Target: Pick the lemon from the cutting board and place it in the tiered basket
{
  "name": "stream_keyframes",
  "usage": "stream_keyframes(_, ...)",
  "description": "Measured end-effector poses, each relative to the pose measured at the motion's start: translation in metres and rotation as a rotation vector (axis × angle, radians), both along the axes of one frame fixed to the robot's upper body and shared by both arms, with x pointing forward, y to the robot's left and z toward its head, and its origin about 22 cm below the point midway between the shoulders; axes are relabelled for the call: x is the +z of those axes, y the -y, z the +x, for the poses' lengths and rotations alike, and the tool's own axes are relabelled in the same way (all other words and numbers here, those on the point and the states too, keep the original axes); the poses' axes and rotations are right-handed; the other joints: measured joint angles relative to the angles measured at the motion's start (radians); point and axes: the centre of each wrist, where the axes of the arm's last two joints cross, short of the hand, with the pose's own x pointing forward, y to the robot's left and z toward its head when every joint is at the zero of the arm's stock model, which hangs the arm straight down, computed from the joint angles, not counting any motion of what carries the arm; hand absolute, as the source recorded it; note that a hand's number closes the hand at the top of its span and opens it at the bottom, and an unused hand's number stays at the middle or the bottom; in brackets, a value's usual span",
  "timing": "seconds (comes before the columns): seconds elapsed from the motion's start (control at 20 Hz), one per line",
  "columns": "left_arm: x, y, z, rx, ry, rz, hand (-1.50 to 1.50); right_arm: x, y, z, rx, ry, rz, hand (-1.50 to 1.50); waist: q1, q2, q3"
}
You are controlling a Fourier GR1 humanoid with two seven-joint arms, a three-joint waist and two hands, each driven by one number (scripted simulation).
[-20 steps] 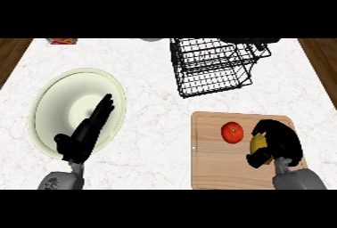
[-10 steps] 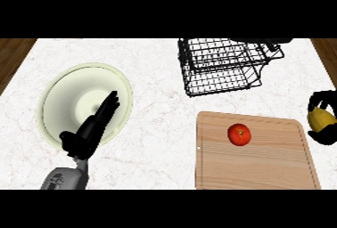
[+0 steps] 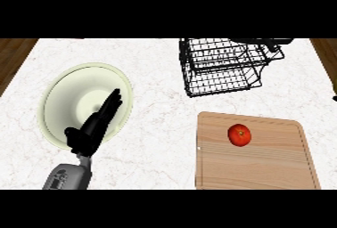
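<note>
The black wire tiered basket [image 3: 223, 67] stands at the back right of the counter. In front of it lies the wooden cutting board [image 3: 263, 164], with only a red tomato [image 3: 240, 134] on it. No lemon shows anywhere in the head view. Of my right hand, just a dark sliver [image 3: 334, 95] is visible at the right edge, level with the basket's front; what it holds is out of sight. My left hand [image 3: 95, 127] rests open, its straight fingers lying over the pale plate [image 3: 72, 93] at the left.
Wooden floor borders the white marble counter at the far left and far right. A bare strip of counter separates the plate from the cutting board and basket.
The right hand, shut on the lemon above the board a second ago, has swung right and almost out of view with the lemon. The view has shifted slightly; the left hand stays on the plate.
</note>
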Motion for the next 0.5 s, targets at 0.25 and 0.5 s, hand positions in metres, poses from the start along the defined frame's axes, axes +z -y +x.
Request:
stream_keyframes(0.25,0.002,-0.003,0.002,0.007,-0.006,-0.002,0.00,0.045,-0.003,0.028,0.089,0.066,0.072,1.50,-0.007,-0.005,-0.003)
stream_keyframes(0.5,0.001,0.002,0.000,0.016,-0.012,0.004,0.00,0.084,-0.043,0.063,0.125,0.075,0.129,1.50,-0.014,-0.010,-0.004)
